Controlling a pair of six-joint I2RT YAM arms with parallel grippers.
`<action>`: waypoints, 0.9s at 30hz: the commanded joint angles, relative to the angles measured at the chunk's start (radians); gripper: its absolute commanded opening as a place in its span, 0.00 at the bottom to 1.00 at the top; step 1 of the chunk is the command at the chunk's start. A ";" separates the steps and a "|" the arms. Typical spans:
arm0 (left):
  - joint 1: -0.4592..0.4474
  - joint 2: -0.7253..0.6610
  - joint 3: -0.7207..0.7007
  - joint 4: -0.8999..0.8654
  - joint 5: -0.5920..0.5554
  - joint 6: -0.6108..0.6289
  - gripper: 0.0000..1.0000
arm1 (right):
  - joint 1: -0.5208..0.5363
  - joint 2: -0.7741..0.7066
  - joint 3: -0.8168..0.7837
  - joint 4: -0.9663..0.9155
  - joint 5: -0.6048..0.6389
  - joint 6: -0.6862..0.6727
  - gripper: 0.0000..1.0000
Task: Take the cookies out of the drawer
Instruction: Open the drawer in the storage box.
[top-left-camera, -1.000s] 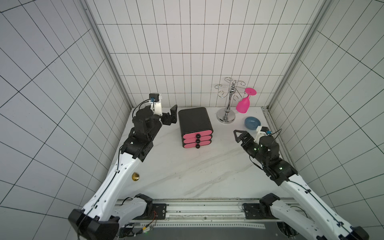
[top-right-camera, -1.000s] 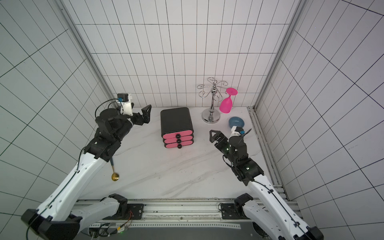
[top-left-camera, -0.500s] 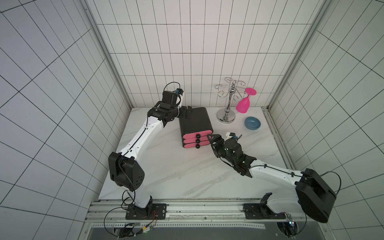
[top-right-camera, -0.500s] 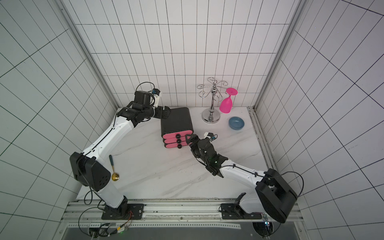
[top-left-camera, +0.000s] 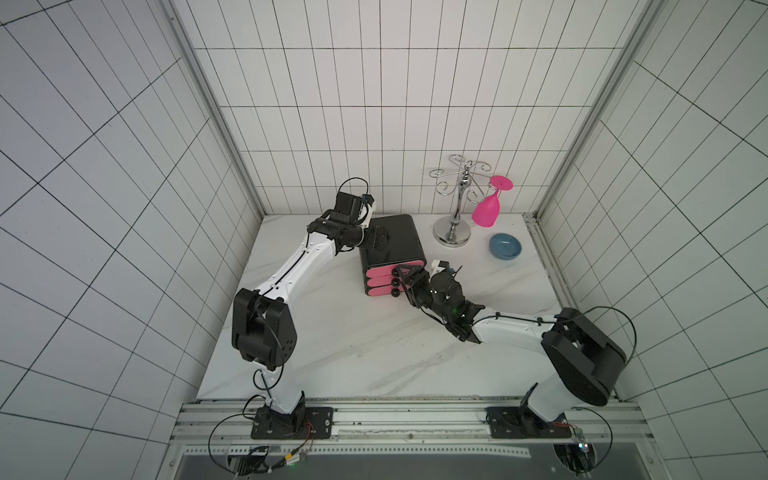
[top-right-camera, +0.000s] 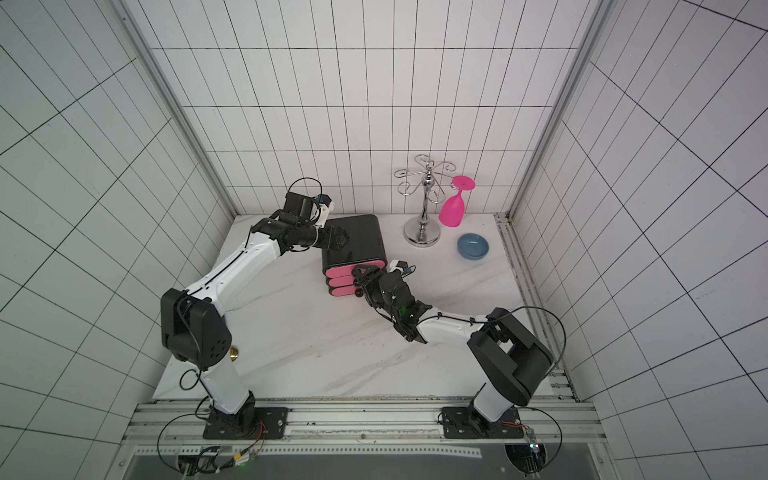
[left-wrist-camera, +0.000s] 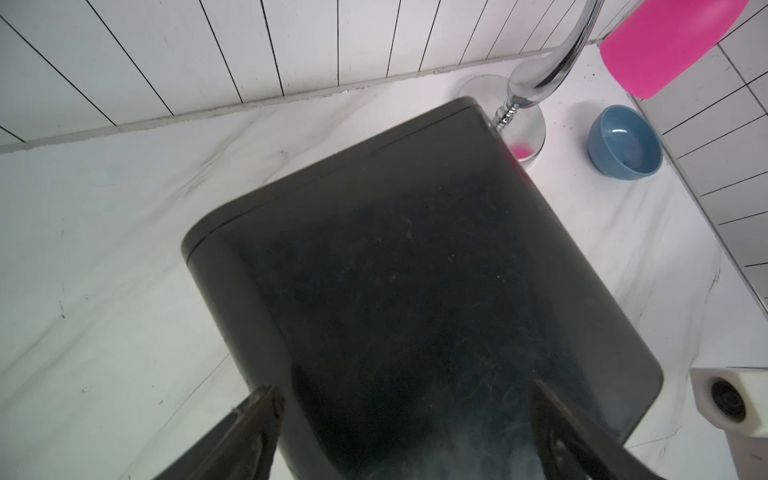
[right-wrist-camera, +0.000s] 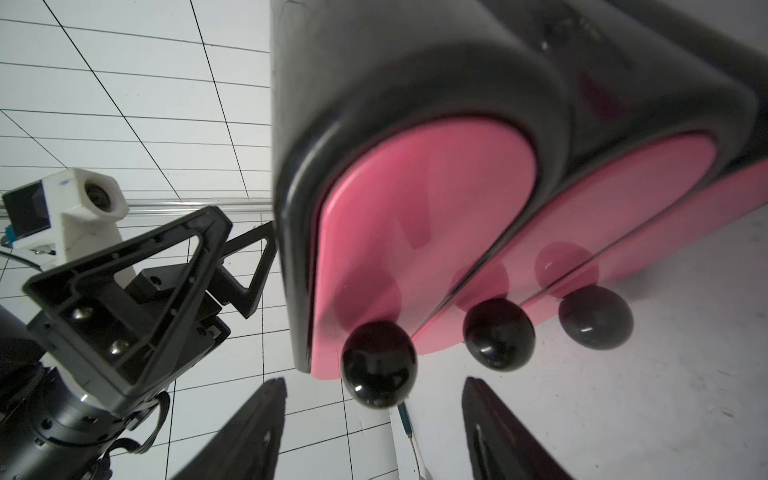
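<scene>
Top views, drawer unit: a black three-drawer unit (top-left-camera: 395, 239) stands toward the back of the desk (top-left-camera: 353, 345). In both top views all three pink fronts sit flush and closed.
Top views, cookies: none visible. With the drawers closed, it cannot be told which drawer holds them.
Top views, left fingers (top-left-camera: 379, 242): spread wide over the unit's top near its left edge, holding nothing.
Top views, right fingers (top-left-camera: 411, 275): at the unit's front, level with the top drawer knob.
Top views, other items: a chrome glass rack (top-left-camera: 456, 216) has a pink wine glass (top-left-camera: 486, 211) hanging upside down. A blue bowl (top-left-camera: 504, 246) sits just beside the rack's base.
Left wrist, left fingers (left-wrist-camera: 253, 424): far apart, with the unit's dusty black top (left-wrist-camera: 415, 270) below and between them. Whether they touch it cannot be told.
Right wrist, top knob (right-wrist-camera: 378, 370): a glossy black ball just ahead of the gap between the right fingers (right-wrist-camera: 249, 432).
Right wrist, right fingers: partly open, with a clear gap on each side of the knob and no grip on it.
Right wrist, top drawer (right-wrist-camera: 415, 216): pink front closed against the black shell.
</scene>
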 joint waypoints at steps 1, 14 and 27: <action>-0.003 0.023 -0.018 -0.008 0.014 -0.009 0.94 | 0.007 0.024 0.046 0.057 -0.021 0.010 0.67; -0.014 0.036 -0.056 -0.016 0.007 -0.008 0.92 | 0.006 0.077 0.065 0.082 -0.034 0.007 0.52; -0.027 0.047 -0.060 -0.027 0.006 -0.003 0.91 | -0.012 0.096 0.073 0.077 -0.022 -0.002 0.34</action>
